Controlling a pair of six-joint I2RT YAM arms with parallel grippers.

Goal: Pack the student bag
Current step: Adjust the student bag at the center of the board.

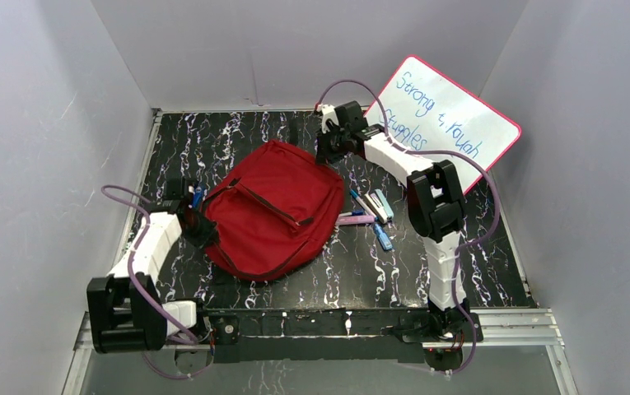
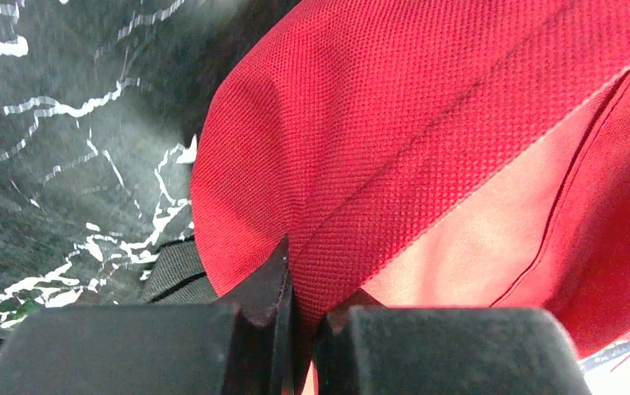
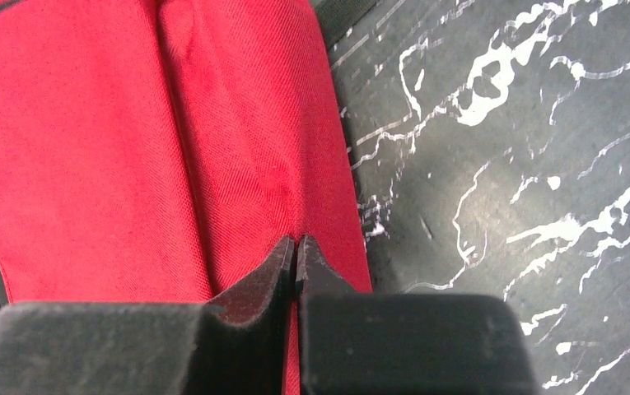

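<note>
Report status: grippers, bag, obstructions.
Both shut on student bag: left gripper at left edge, right gripper at far right corner. Loose pens beside bag, unpacked. Nothing blocking.

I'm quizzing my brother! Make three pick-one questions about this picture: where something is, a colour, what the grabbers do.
1. Where is the whiteboard? A) far right, leaning B) front left C) centre
2. What colour is the student bag? A) green B) red C) yellow
3. What are the left gripper and right gripper doing? A) hanging open B) pointing upward C) pinching the bag
Answers: 1 A: it stands tilted at the far right. 2 B: its fabric is red. 3 C: both wrist views show red cloth between shut jaws.
</note>
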